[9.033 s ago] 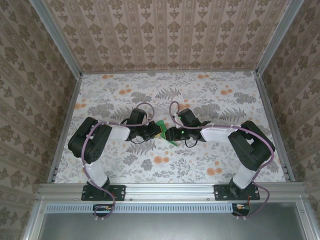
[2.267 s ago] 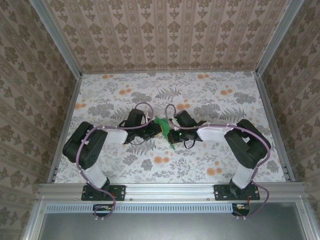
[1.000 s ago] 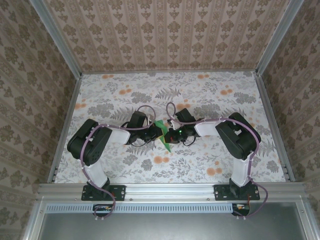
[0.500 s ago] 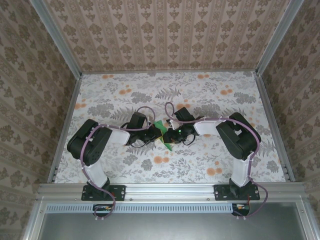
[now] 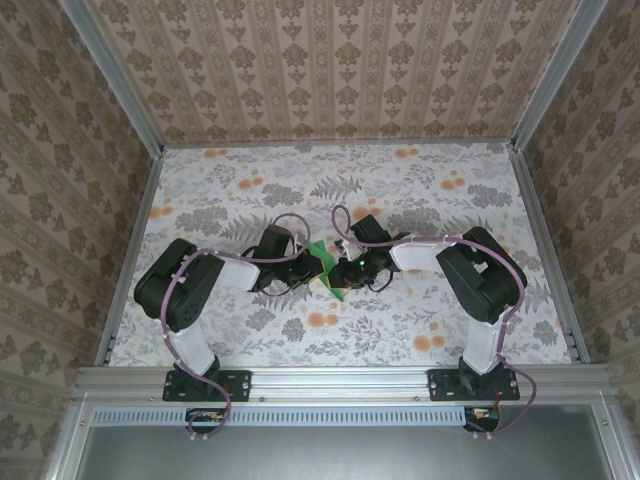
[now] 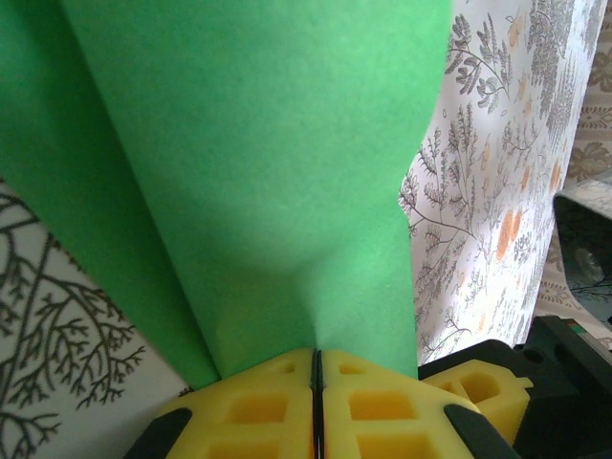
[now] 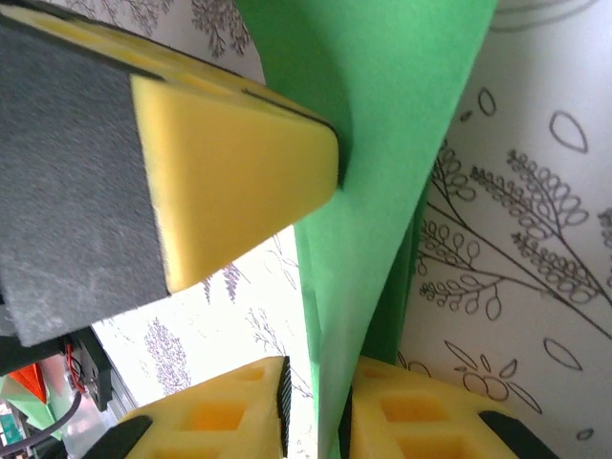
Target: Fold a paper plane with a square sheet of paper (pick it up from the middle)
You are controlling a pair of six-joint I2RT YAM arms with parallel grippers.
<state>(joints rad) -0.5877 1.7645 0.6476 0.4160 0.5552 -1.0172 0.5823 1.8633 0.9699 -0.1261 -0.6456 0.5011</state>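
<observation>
The square sheet of paper (image 5: 322, 252), partly folded, was held up off the table (image 5: 450, 200) near its middle, between the two wrists. The left gripper (image 5: 305, 266) had its yellow pads pressed flat together on the sheet's lower edge, and in the left wrist view the seam between them (image 6: 316, 368) showed no gap, with the green (image 6: 249, 191) fanning upward from it. The right gripper (image 5: 346, 268) stood just beside it, jaws narrowly apart with a folded edge of the sheet (image 7: 382, 115) running between them (image 7: 314, 394). A sliver of tablecloth showed on one side of the paper, so it looked loose rather than pinched (the angle was too steep to be sure).

The likeliest fault from here was a crooked crease; if the right jaws closed off the fold line, the layers would skew. With only the left pads holding, a sideways tug could slip or tear the thin paper. The sheet's bulge above the left pads suggested it could buckle.

Around them lay the flowered table surface, the patterned walls and the aluminium frame; looping purple cables (image 5: 290, 215) sat close over both wrists, and the grippers themselves crowded each other.
</observation>
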